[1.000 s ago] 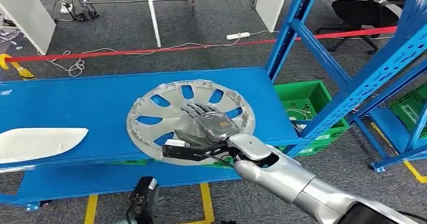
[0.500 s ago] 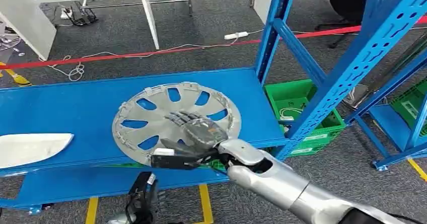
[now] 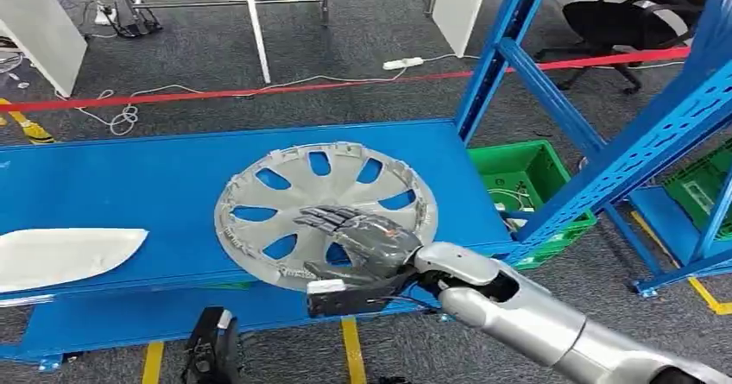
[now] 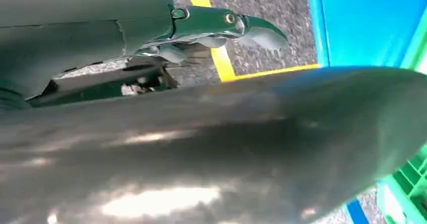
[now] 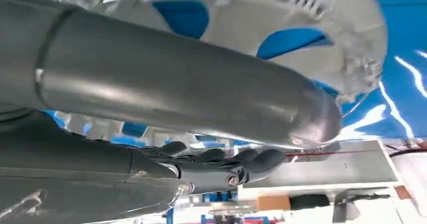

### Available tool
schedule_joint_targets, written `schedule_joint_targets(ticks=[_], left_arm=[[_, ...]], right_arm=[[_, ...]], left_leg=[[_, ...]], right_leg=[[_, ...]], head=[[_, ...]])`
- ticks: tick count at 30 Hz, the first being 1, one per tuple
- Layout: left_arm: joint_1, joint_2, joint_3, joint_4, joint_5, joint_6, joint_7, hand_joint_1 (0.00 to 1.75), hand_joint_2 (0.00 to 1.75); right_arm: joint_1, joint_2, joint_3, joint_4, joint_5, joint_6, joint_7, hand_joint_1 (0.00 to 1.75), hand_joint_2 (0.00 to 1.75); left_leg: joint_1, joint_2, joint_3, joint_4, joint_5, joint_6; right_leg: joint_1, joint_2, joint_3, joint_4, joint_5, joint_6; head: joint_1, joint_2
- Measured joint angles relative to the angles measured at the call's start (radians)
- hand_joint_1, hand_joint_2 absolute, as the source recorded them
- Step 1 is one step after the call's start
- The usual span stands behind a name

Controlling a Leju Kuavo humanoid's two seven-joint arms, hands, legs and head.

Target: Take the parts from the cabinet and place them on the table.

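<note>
1. Wheel cover (image 3: 326,211), head view: flat on the blue shelf (image 3: 129,177), near its front edge, not yet lifted, so nothing reaches the table so far. Right hand (image 3: 358,237) over its near rim, fingers spread flat on top, thumb low at the edge; real grip impossible to confirm. White part (image 3: 65,256) further left, untouched. Compared with half a second ago: hand nearer the front rim.

2. Left wrist view: left hand (image 4: 226,27) hanging above floor, fingers curled, apparently empty.

3. Right wrist view: fingers (image 5: 221,156) above the cover's top face.

A green crate (image 3: 526,177) sits on grey carpet beside blue racking (image 3: 604,168); red tape (image 3: 259,91) crosses the floor beyond.
</note>
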Motion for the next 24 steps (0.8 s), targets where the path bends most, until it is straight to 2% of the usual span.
schedule_joint_targets(ticks=[1,2,3,4,6,7,8,9,10,11,12,14,15,16,17,24], left_arm=[[0.000,0.000,0.005,0.000,0.002,-0.002,-0.002,0.00,0.00],[0.001,-0.001,0.010,-0.002,0.005,-0.005,-0.003,0.00,0.00],[0.000,-0.001,0.014,-0.002,0.006,-0.007,-0.005,0.00,0.00],[0.002,0.001,0.017,-0.002,0.006,-0.007,-0.006,0.00,0.00],[0.007,0.002,0.021,-0.003,0.006,-0.005,-0.008,0.00,0.00],[0.007,0.002,0.023,-0.003,0.006,-0.003,-0.009,0.00,0.00],[0.008,0.006,0.027,-0.005,0.006,0.000,-0.010,0.00,0.00],[0.006,0.007,0.032,-0.005,0.005,0.000,-0.011,0.00,0.00],[0.006,0.009,0.034,-0.005,0.005,0.000,-0.011,0.00,0.00],[0.006,0.011,0.036,-0.005,0.005,0.000,-0.011,0.00,0.00],[0.007,0.012,0.038,-0.005,0.005,0.000,-0.011,0.00,0.00],[0.007,0.014,0.040,-0.005,0.004,0.000,-0.011,0.00,0.00],[0.007,0.014,0.040,-0.005,0.004,0.000,-0.011,0.00,0.00],[0.007,0.014,0.040,-0.005,0.001,0.000,-0.011,0.00,0.00],[0.007,0.014,0.040,-0.005,-0.003,0.000,-0.011,0.00,0.00],[0.008,0.016,0.041,-0.005,-0.005,-0.003,-0.011,0.00,0.00]], right_arm=[[-0.010,-0.006,0.002,-0.001,-0.005,0.000,-0.001,0.00,0.00],[-0.017,-0.013,0.004,-0.005,-0.016,-0.002,-0.001,0.00,0.00],[-0.020,-0.020,0.004,-0.009,-0.032,-0.004,-0.001,0.00,1.75],[-0.022,-0.022,0.005,-0.012,-0.043,-0.005,-0.001,0.00,1.75],[-0.020,-0.028,0.009,-0.015,-0.054,-0.009,0.002,0.00,1.75],[-0.021,-0.031,0.010,-0.018,-0.061,-0.010,0.005,0.00,1.75],[-0.021,-0.035,0.010,-0.020,-0.071,-0.009,0.007,0.00,1.75],[-0.025,-0.036,0.010,-0.020,-0.079,-0.008,0.007,0.00,1.75],[-0.026,-0.036,0.011,-0.020,-0.084,-0.005,0.006,0.00,1.75],[-0.023,-0.038,0.012,-0.020,-0.086,-0.003,0.006,0.00,1.75],[-0.022,-0.041,0.013,-0.020,-0.087,-0.003,0.007,0.00,1.75],[-0.022,-0.043,0.013,-0.020,-0.088,-0.003,0.007,0.00,1.75],[-0.022,-0.044,0.014,-0.020,-0.086,-0.003,0.006,0.00,1.75],[-0.023,-0.045,0.015,-0.020,-0.077,-0.005,0.006,0.00,1.75],[-0.023,-0.047,0.016,-0.020,-0.078,-0.003,0.006,0.00,0.00],[-0.026,-0.053,0.022,-0.032,-0.095,0.000,0.000,0.00,0.00]], left_leg=[[-0.001,-0.002,0.004,0.000,0.000,0.000],[0.000,-0.003,0.005,-0.002,-0.001,0.001],[-0.006,-0.004,0.005,-0.002,-0.002,-0.002],[-0.004,-0.005,0.004,-0.002,-0.002,-0.006],[-0.001,-0.003,0.010,-0.014,0.004,-0.017],[-0.003,-0.003,0.019,-0.032,0.010,-0.025],[-0.005,-0.002,0.026,-0.031,0.012,0.004],[-0.007,-0.001,0.025,-0.041,0.015,0.034],[-0.008,-0.001,0.026,-0.042,0.017,0.032],[-0.007,0.000,0.029,-0.046,0.018,0.029],[-0.006,0.000,0.031,-0.051,0.022,0.025],[-0.002,0.000,0.031,-0.057,0.025,-0.006],[-0.001,0.001,0.031,-0.059,0.026,-0.014],[-0.001,0.000,0.031,-0.061,0.027,-0.016],[-0.001,0.000,0.030,-0.061,0.029,-0.018],[-0.001,0.000,0.030,-0.062,0.032,-0.022]], right_leg=[[0.004,0.000,0.052,-0.104,0.049,-0.011],[0.010,0.001,0.096,-0.189,0.082,-0.024],[0.016,-0.001,0.108,-0.218,0.074,-0.029],[0.020,-0.004,0.116,-0.219,0.079,-0.029],[0.023,-0.002,0.115,-0.220,0.082,-0.032],[0.021,-0.001,0.125,-0.239,0.091,-0.034],[0.014,0.000,0.131,-0.255,0.102,0.001],[0.012,0.003,0.130,-0.256,0.104,0.009],[0.014,0.005,0.129,-0.256,0.103,0.001],[0.015,0.006,0.129,-0.255,0.102,-0.005],[0.016,0.006,0.130,-0.255,0.104,-0.006],[0.019,0.006,0.126,-0.253,0.103,-0.018],[0.020,0.005,0.125,-0.253,0.104,-0.020],[0.021,0.005,0.124,-0.253,0.105,-0.022],[0.021,0.005,0.124,-0.253,0.105,-0.022],[0.022,0.005,0.126,-0.257,0.109,-0.026]], head=[[0.001,0.000],[0.000,0.000],[-0.002,0.000],[0.004,0.000],[0.005,0.000],[0.006,0.000],[0.003,0.000],[-0.001,0.000],[0.002,0.000],[-0.002,0.000],[-0.003,0.000],[-0.004,0.000],[-0.003,0.000],[-0.004,0.000],[-0.004,0.000],[-0.003,0.000]])
